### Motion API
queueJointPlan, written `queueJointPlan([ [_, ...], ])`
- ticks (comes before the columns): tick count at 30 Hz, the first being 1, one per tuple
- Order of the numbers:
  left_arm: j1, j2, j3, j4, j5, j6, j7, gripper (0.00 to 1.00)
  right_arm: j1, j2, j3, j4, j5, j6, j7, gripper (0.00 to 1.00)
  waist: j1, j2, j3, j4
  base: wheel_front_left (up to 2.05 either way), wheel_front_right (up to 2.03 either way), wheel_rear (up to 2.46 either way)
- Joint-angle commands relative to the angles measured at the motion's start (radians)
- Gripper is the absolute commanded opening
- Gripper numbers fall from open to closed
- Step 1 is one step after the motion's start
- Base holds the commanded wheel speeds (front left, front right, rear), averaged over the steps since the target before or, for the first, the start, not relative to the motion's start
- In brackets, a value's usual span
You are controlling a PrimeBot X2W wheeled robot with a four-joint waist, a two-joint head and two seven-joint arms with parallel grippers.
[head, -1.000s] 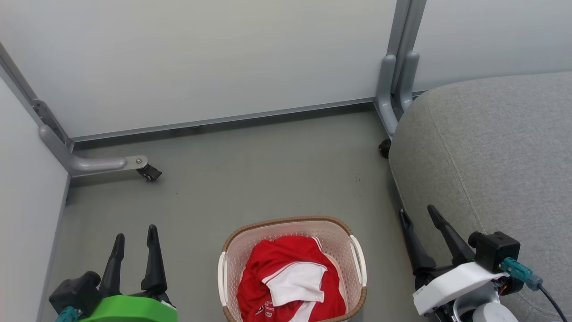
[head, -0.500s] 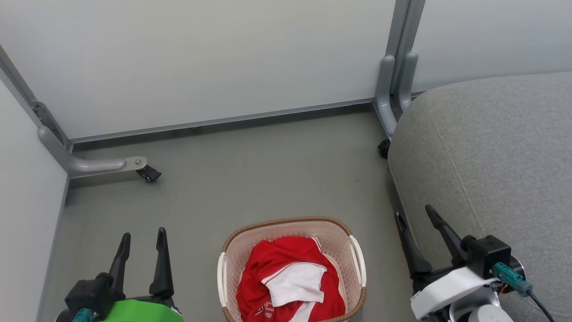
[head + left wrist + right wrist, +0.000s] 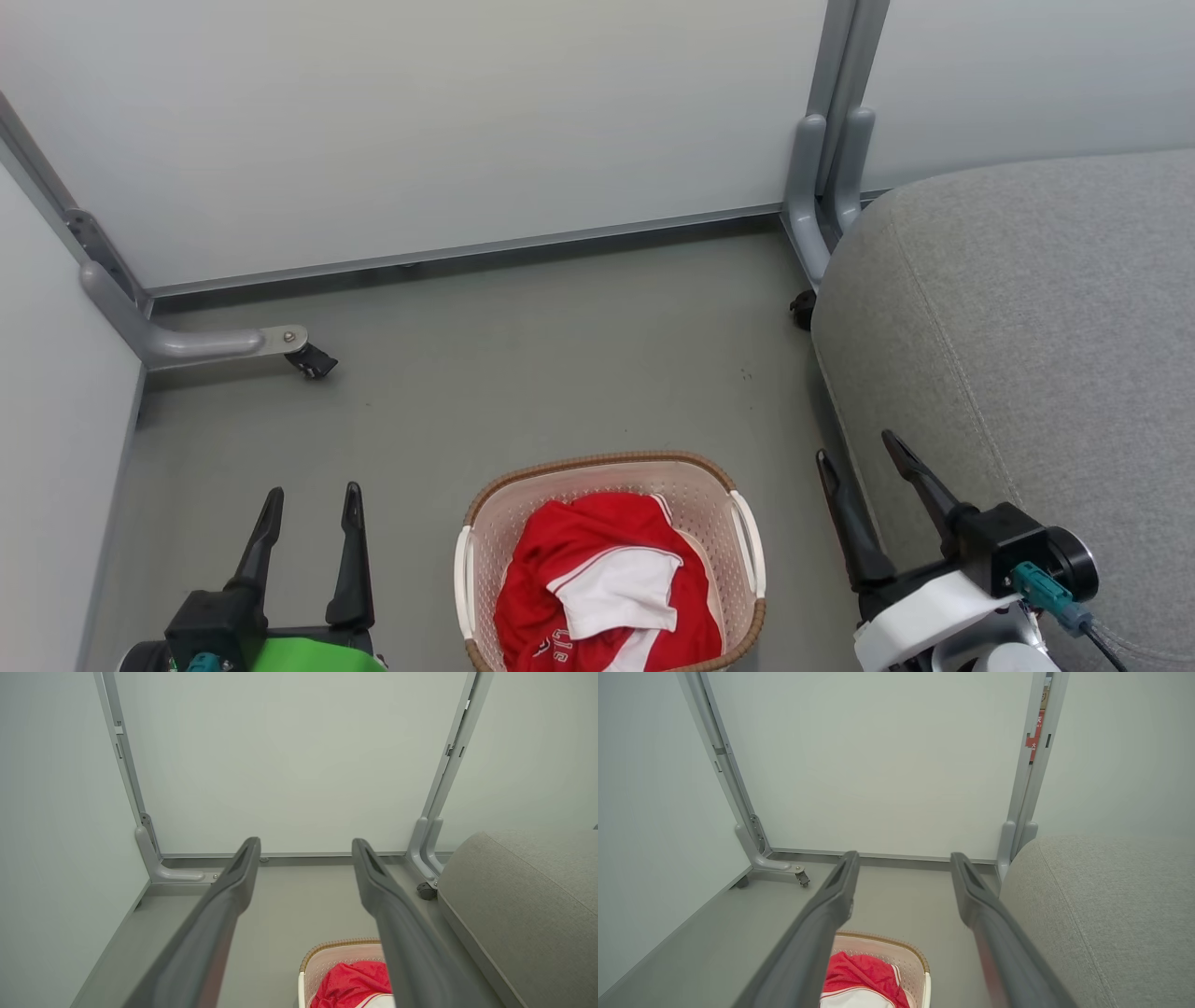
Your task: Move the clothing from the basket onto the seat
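The red and white clothing (image 3: 607, 588) lies crumpled inside the cream basket (image 3: 653, 471) on the floor at the bottom centre. The large grey seat (image 3: 1027, 327) fills the right side. My left gripper (image 3: 313, 495) hangs open to the left of the basket, nothing between its fingers. My right gripper (image 3: 857, 446) is open too, between the basket and the seat's front edge. In the left wrist view the clothing (image 3: 350, 984) and basket (image 3: 327, 952) lie below my left gripper (image 3: 306, 844), the seat (image 3: 528, 896) at right. The right wrist view shows the clothing (image 3: 864, 975), basket (image 3: 896, 942), seat (image 3: 1101, 905) and right gripper (image 3: 903, 858).
Pale partition panels (image 3: 420, 121) close off the back and left. Their grey metal feet with castors (image 3: 303, 355) stand on the grey floor (image 3: 560, 373), another castor (image 3: 803, 308) by the seat's corner.
Both grippers have drifted slightly inward toward the basket in the head view. The basket, clothing and seat have stayed put.
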Motion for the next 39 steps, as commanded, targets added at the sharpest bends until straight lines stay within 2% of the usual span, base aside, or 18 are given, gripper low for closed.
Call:
queueJointPlan([
  [1, 0.01, 0.007, 0.0, -0.006, 0.02, 0.002, -0.008, 1.0, 0.008, -0.001, 0.003, -0.007, -0.024, 0.0, -0.009, 1.0, 0.0, 0.0, 0.0, 0.0, 0.0, 0.0, 0.0],
  [14, 0.024, 0.007, -0.009, -0.007, 0.117, 0.005, -0.033, 1.0, 0.014, 0.002, 0.011, -0.006, -0.115, 0.0, -0.032, 1.0, 0.0, 0.0, -0.001, -0.006, 0.0, 0.0, 0.0],
  [39, 0.019, 0.007, -0.018, 0.026, 0.124, -0.007, -0.03, 1.0, 0.019, 0.007, -0.001, 0.012, -0.103, 0.0, -0.032, 1.0, 0.0, 0.0, 0.007, -0.014, 0.0, 0.0, 0.0],
])
